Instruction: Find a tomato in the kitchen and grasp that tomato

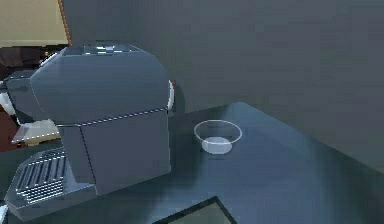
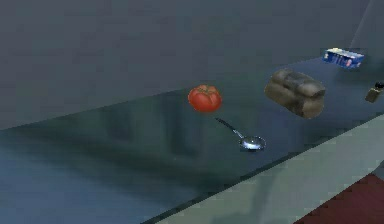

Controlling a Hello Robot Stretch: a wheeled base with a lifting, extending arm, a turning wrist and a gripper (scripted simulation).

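The tomato (image 2: 204, 98) is round and red with a small green top. It sits on the dark shiny counter (image 2: 90, 160) in the arm side view, near the middle and close to the grey wall (image 2: 120, 50) behind it. A spoon (image 2: 245, 138) lies just in front of the tomato, a bit to the right. Its thin handle points up toward the tomato and its round end is nearer the counter's front edge. To the right of the tomato, and apart from it, is a brown loaf of bread (image 2: 296, 92). Farther right and farther back is a small blue and white box (image 2: 345, 58). The marks on the box are too small to read. The counter's front edge runs from the bottom middle up to the right, with a paler strip along it. A bit of red-brown floor (image 2: 355, 205) shows in the bottom right corner. The counter to the left of the tomato is bare. In the forward view, a big grey coffee machine (image 1: 105, 110) stands very close on the counter. Its ridged tray (image 1: 38, 180) is at the bottom left. A clear bowl (image 1: 218, 136) stands to the right of the machine, apart from it. The counter to the right of the bowl is bare. A grey surface with a black border shows at the bottom edge. I cannot tell how the gripper is set.
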